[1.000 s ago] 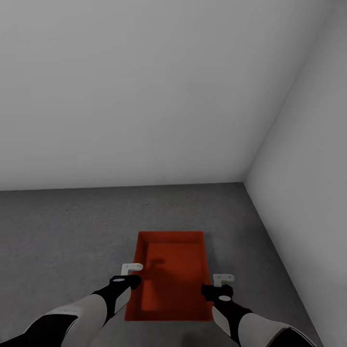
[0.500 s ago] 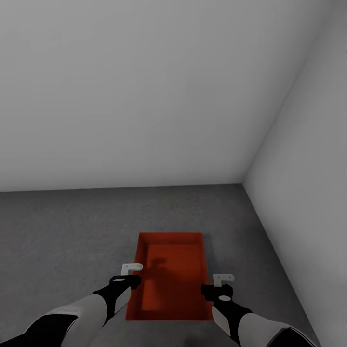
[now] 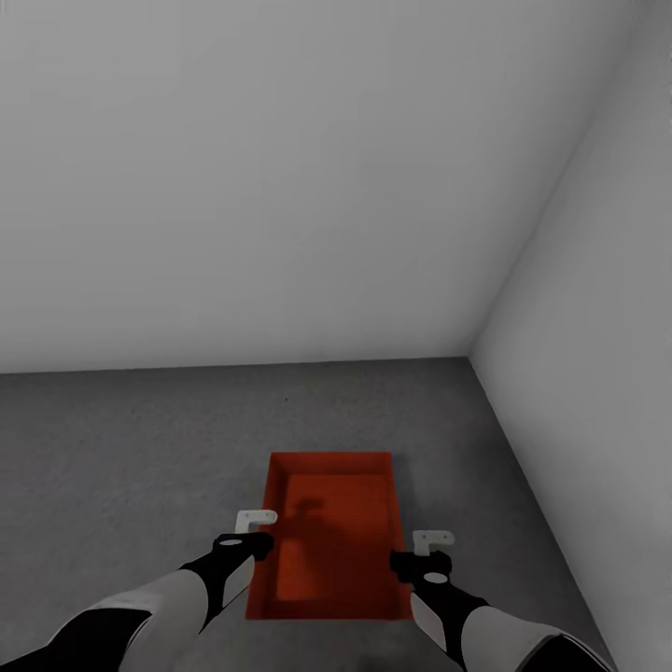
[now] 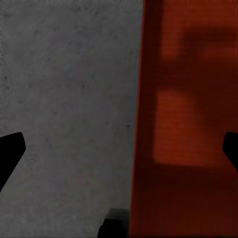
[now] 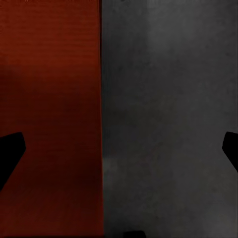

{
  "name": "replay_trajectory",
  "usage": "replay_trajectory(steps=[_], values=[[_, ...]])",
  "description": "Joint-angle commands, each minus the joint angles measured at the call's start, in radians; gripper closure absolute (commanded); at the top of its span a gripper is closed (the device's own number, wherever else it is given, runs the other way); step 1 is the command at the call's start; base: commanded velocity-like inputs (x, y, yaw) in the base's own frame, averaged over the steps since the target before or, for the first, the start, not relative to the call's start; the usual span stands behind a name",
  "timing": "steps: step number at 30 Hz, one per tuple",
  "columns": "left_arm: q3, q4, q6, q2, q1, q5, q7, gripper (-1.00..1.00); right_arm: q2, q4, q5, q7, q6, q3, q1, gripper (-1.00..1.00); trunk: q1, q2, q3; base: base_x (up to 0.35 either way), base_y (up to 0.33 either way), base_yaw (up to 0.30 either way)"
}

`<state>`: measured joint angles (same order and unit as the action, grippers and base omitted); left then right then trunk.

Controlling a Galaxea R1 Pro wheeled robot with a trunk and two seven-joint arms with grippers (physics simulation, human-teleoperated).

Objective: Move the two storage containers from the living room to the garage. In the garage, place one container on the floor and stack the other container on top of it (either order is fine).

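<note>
While both arms reach forward and down from the robot's shoulders, each claw hangs spread wide and holds nothing. In the left wrist view the left claw [image 4: 119, 148] shows only its two dark fingertips [image 4: 10, 151] at the far sides of the frame, with one long wall of the red-orange bin [image 4: 183, 124] lying between them; in the right wrist view the right claw [image 5: 119, 148] is spread the same way over the bin's [image 5: 49, 124] opposite long wall. Whether any fingertip touches a wall is hard to tell, since the tips sit at the picture edges.

The room is bare: a pale grey back wall [image 3: 280, 187] meets a second pale wall [image 3: 607, 327] at a corner on the right, and a dark grey speckled concrete floor [image 3: 121, 448] runs below them. This looks like the garage.

The bin [image 3: 331, 537] sits flat on the concrete directly in front of the robot, open side up, its long sides running away from the camera. From the head view it could be one bin or two nested; I cannot say which. The left claw [image 3: 254, 519] stands at its left rim and the right claw [image 3: 433, 539] just beside its right rim.

Open floor spreads to the left and ahead of the bin, well apart from the back wall. On the right the strip of floor between bin and side wall is narrower.
</note>
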<state>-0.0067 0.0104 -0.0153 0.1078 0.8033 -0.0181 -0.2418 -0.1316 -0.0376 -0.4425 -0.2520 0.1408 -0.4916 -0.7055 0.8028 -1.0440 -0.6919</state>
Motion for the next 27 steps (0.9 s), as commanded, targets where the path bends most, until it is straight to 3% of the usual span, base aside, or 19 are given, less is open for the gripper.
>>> replay_trajectory(steps=[1,8,22,27], values=[[-0.001,0.000,-0.002,0.001,0.000,-0.002,-0.003,-1.00,0.000,0.001,-0.010,-0.003,0.003,-0.008,0.000,-1.00,-0.004,0.007,0.003,0.000,0.000,0.000],[-0.001,0.001,-0.002,0.003,-0.001,-0.002,-0.005,-1.00,0.000,0.001,-0.010,-0.003,0.003,-0.008,-0.001,-1.00,-0.031,0.056,0.024,0.000,0.000,0.000],[-0.001,0.000,-0.002,0.004,-0.001,-0.002,0.006,-1.00,0.000,0.001,-0.010,-0.003,0.003,-0.008,-0.001,-1.00,-0.031,0.056,0.024,-0.005,0.000,0.000],[-0.001,-0.001,-0.006,0.005,0.000,-0.003,0.007,-1.00,0.000,0.001,-0.010,-0.003,0.003,-0.008,-0.001,-1.00,-0.031,0.056,0.024,-0.243,0.000,0.000]])
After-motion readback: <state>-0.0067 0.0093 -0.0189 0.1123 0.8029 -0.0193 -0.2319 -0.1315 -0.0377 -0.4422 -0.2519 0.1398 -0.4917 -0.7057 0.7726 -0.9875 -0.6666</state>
